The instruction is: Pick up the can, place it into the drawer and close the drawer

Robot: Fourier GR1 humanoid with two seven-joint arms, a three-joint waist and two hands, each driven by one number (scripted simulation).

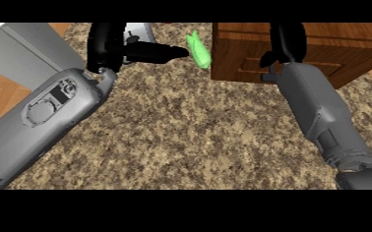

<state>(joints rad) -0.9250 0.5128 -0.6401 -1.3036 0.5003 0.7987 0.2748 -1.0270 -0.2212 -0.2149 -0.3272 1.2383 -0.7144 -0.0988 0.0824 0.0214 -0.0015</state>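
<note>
My left hand (109, 46) is at the upper left, open, with its thumb stretched right toward a bright green object (198, 50) lying on the counter. A pale grey shape (138, 31), possibly the can, shows just behind that hand and is mostly hidden by it. The wooden drawer unit (240, 54) fills the upper right. My right hand (288, 42) lies stretched out against the unit's front and top, open and holding nothing. I cannot tell whether the drawer stands open or closed.
A grey slab (33, 44) runs along the upper left corner beside a strip of wood (11, 93). The speckled stone counter (189, 128) spreads between my two forearms.
</note>
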